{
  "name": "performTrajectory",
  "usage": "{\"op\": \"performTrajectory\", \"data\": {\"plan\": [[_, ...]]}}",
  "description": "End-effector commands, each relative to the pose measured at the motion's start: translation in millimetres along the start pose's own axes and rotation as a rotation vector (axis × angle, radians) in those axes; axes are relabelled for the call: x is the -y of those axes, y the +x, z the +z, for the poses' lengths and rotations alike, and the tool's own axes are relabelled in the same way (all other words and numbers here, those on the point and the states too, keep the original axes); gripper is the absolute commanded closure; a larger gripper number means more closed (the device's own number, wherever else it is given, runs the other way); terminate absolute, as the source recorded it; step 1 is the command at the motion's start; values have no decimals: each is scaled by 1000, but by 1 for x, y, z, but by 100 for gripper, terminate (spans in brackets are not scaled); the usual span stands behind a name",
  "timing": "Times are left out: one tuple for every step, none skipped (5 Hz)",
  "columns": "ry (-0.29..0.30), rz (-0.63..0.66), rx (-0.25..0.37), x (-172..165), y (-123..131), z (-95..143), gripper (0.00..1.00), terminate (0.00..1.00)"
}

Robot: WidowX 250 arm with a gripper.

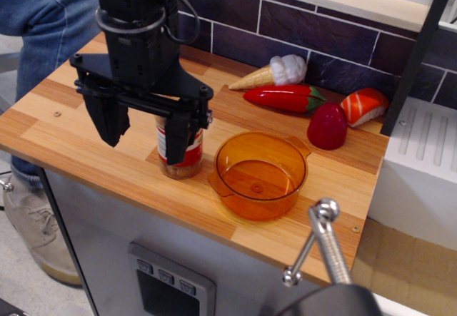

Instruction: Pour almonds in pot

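In the only view, the pot (260, 175) sits empty near the front right of the counter (64, 127), so no pouring has happened. The jar (180, 152) stands upright just left of it, close but apparently not touching, with the almonds (183, 167) lying in its bottom. The gripper (146, 123) hangs in front of the jar and to its left with its fingers (111, 120) spread wide; the right finger is in front of the jar's upper part, the left one well clear of it, and nothing is pinched. By my reading, grasping, lifting, tilting and pouring all remain. The pot's front rim lies close to the counter's front edge, so little room is there. Behind it, a red fruit (327, 125), a chili (284, 97), a sushi piece (363, 106) and an ice cream cone (275, 72) crowd the back wall. Bare counter opens to the left of the jar.
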State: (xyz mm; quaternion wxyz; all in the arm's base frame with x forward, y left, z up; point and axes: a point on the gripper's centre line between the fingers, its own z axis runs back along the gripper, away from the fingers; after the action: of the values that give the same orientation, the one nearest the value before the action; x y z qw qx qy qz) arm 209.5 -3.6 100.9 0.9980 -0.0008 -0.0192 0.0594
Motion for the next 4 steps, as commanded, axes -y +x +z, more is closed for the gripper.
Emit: {"op": "performTrajectory", "data": {"plan": [[0,0,0,0,0,0,0,0],[-75,140,-135,-2,16,14,0,0],[-217,204,-196,-10,24,22,0,0],[-390,305,-311,-27,38,33,0,0]]}}
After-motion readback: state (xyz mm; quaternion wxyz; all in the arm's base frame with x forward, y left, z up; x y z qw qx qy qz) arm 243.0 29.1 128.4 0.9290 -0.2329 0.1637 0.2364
